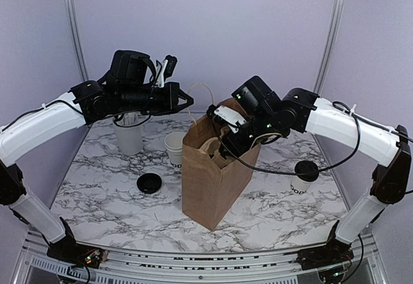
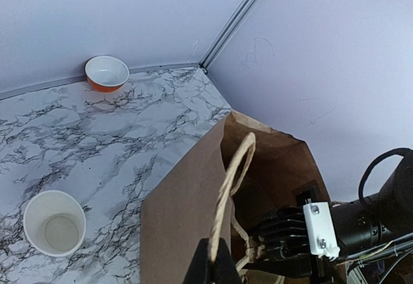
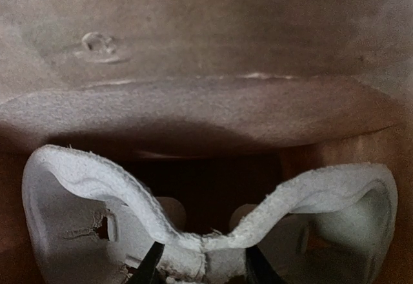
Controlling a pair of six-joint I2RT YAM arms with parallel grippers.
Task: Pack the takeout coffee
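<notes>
The takeout coffee (image 1: 304, 175), a white paper cup with dark lettering and a black lid, stands on the marble table at the right, apart from both grippers. A brown paper bag (image 1: 210, 181) stands upright in the middle. My left gripper (image 2: 216, 261) is shut on the bag's twine handle (image 2: 233, 168) and holds it up above the bag's left side (image 1: 187, 100). My right gripper (image 3: 203, 268) reaches into the bag's open top. It is shut on the middle of a pale moulded-pulp cup carrier (image 3: 84, 232). The bag's inner wall fills the rest of the right wrist view.
An open white cup (image 1: 174, 148) stands just left of the bag, and a loose black lid (image 1: 149, 182) lies nearer the front. A taller white holder (image 1: 129, 137) stands under the left arm. An orange bowl (image 2: 107, 73) sits by the back wall.
</notes>
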